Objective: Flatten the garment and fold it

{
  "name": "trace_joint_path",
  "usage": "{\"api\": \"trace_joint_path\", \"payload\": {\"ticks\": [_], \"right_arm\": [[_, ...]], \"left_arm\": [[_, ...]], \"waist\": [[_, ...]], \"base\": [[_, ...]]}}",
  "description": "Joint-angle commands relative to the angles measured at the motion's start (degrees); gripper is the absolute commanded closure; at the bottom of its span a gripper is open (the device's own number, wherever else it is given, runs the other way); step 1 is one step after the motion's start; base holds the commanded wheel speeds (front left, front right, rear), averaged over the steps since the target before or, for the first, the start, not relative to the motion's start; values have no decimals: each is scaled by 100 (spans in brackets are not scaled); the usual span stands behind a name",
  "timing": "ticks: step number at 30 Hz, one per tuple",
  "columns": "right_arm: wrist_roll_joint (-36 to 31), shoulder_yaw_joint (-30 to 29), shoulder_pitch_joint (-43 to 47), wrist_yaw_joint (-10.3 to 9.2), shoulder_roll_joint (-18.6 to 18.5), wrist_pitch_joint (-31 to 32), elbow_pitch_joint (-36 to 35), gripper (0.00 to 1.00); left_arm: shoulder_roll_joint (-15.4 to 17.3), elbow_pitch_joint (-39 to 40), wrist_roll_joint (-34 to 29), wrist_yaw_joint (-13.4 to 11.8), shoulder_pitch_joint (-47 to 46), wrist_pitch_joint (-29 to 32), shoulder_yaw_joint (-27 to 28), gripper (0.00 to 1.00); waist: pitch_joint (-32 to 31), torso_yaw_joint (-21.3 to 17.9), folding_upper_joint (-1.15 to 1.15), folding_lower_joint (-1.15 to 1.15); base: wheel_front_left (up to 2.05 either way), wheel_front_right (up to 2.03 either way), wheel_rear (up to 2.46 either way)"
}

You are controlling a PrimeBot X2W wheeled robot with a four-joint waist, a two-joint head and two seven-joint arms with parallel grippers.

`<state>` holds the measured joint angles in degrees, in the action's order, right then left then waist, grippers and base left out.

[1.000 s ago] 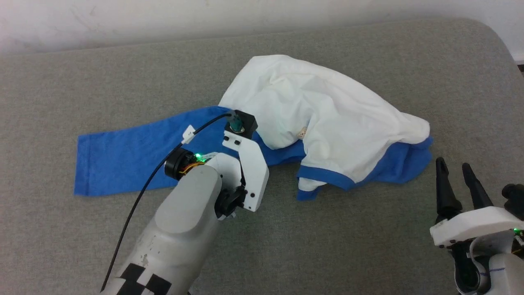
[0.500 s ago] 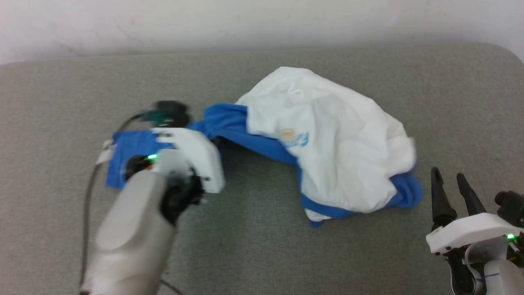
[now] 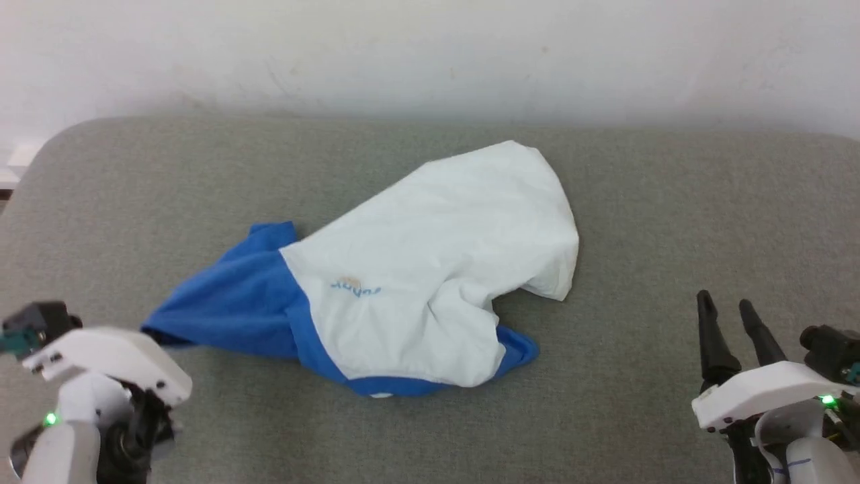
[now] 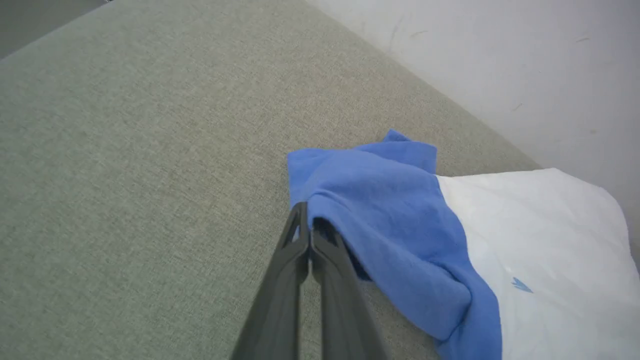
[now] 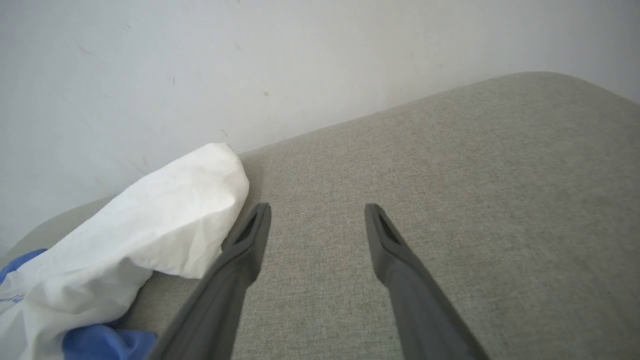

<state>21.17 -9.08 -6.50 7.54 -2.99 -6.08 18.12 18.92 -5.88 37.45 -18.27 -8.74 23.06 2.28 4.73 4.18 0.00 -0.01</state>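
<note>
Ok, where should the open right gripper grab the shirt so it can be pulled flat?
Probably the white corner of the garment that juts toward the right gripper. Come in low from the right: that flap lies loose at the edge, opposite the blue sleeve pinched by the left gripper.

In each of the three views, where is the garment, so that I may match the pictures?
Head view: garment at centre, blue sleeve toward lower left.
Left wrist view: garment at right, sleeve pinched by left gripper.
Right wrist view: garment at lower left.
Shared landmark: pale wall behind it.
</note>
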Motion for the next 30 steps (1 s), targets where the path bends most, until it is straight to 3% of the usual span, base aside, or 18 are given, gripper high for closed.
{"api": "trace_joint_path", "payload": {"ticks": [1, 9, 15, 18, 21, 30], "right_arm": [[10, 16, 38, -5, 12, -9, 25, 0], [37, 204, 76, -5, 12, 5, 65, 0], [-13, 621, 154, -5, 12, 380, -164, 0], [-77, 946, 142, -5, 12, 885, -306, 0], [-160, 1270, -13, -5, 12, 1651, -376, 0], [-766, 2529, -1291, -5, 12, 3552, 53, 0]], "left_arm": [[-68, 45, 83, -12, 92, 3, 29, 0], [-458, 728, 624, 290, 386, -444, 373, 0], [-227, 1099, -412, 647, 729, -2147, 350, 0], [-298, 1018, -849, 842, 853, -3058, 150, 0], [-356, 868, -1200, 965, 941, -3535, -107, 0], [-589, 492, -1591, 1195, 832, -3774, -515, 0]], "waist": [[-58, 52, 0, 1], [-169, 5, 0, 1], [-203, -15, 0, 1], [-195, 4, 0, 1], [-162, 12, 0, 1], [122, 185, 0, 1]], "base": [[0, 0, 0], [0, 0, 0], [0, 0, 0], [0, 0, 0], [0, 0, 0], [0, 0, 0]]}}
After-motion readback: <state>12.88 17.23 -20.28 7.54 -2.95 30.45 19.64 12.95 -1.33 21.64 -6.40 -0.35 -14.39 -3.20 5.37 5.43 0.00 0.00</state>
